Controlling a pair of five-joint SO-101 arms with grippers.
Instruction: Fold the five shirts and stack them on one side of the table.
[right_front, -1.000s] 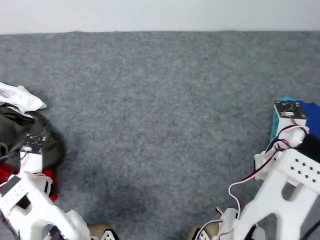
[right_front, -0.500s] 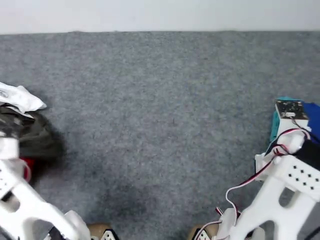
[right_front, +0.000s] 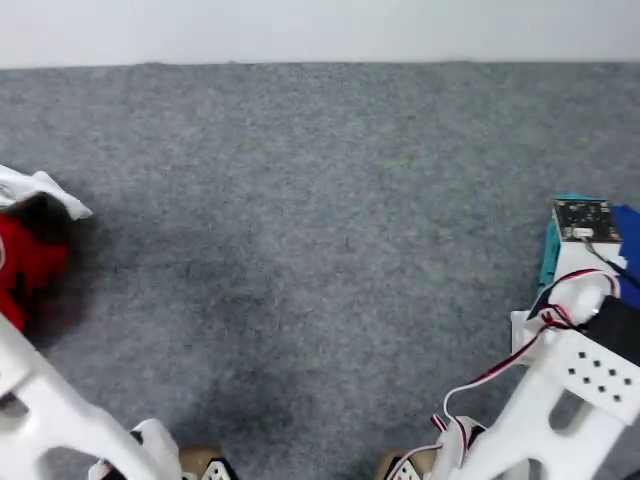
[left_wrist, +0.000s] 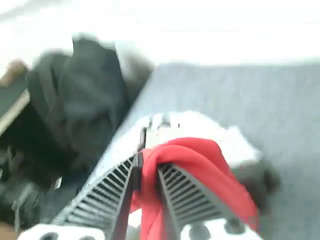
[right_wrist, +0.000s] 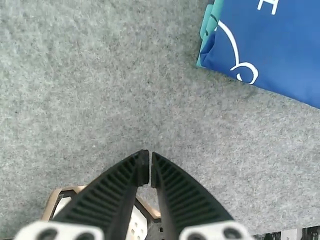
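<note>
Where the edge cuts blue shirt, right pincer together, left pincer clamping red shirt

Setting: robotics lab bench. Indicators: table covered in grey felt matting, plain white wall, white printed-plastic left arm and right arm, exposed circuit board, loose red-and-white wiring.

Your table is covered from edge to edge in grey, felt-like matting. At its left edge you have a crumpled white shirt lying on the mat, partly cut off by the frame. At the right edge a folded blue shirt lies flat. A teal shirt shows as a narrow strip beneath its left side. The two piles are well apart.
</note>
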